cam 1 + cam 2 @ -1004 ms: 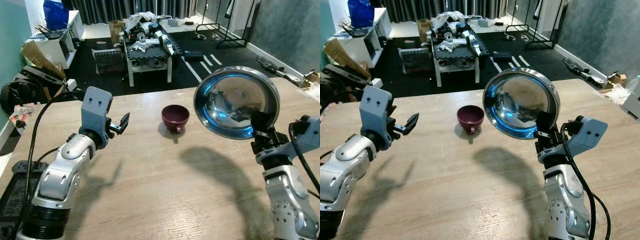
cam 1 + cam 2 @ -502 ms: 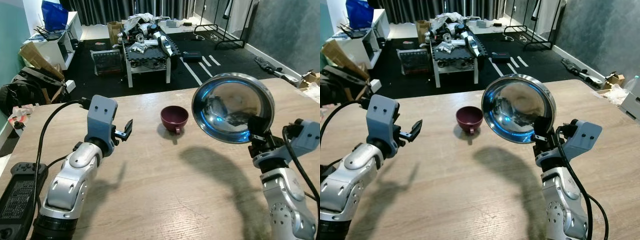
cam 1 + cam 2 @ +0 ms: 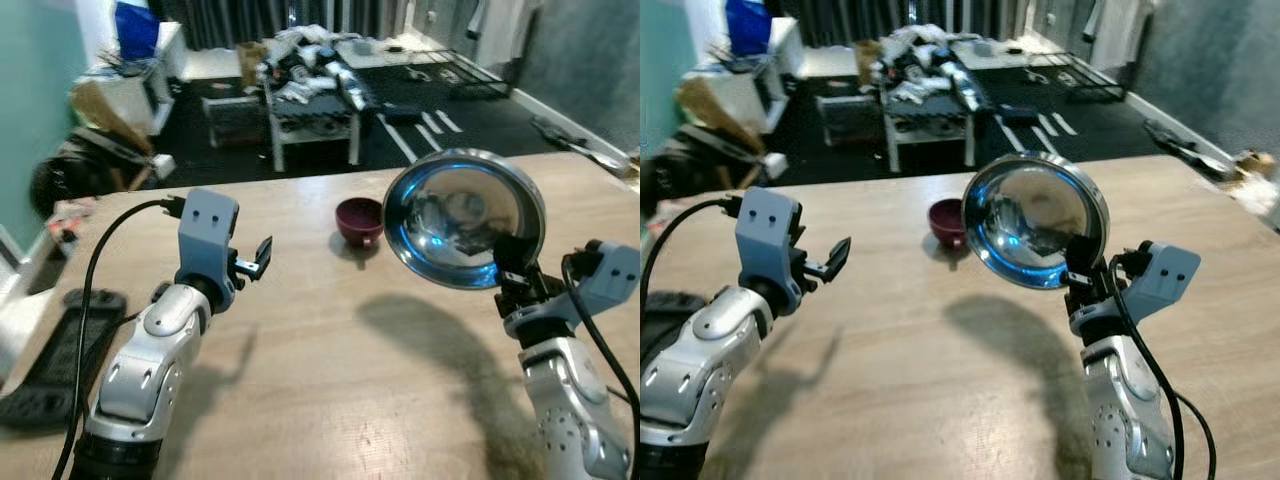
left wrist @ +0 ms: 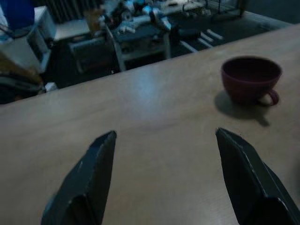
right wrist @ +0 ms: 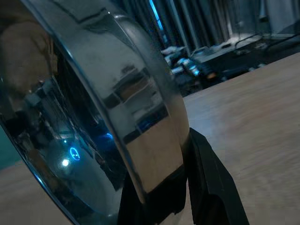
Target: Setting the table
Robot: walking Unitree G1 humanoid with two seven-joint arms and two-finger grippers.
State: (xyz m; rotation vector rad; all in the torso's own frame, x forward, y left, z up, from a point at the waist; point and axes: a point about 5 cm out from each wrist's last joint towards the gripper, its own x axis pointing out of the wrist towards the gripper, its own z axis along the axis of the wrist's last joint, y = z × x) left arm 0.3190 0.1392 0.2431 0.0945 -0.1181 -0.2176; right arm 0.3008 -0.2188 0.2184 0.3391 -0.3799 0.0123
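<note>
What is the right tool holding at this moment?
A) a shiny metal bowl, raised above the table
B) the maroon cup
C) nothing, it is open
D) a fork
A: the right tool grips the rim of the metal bowl, held tilted above the table.

Bowl point(image 3: 464, 217): polished metal, mirror-glossy. Cup point(image 3: 358, 218): smooth maroon, semi-matt. Table point(image 3: 330, 390): matt light wood grain. Arms: satin silver w/ matt grey plastic.

Far-room clutter blurred, maroon cup point(image 3: 358, 219) partly hidden behind steel bowl point(image 3: 464, 218), bowl cropped in right wrist view
</note>
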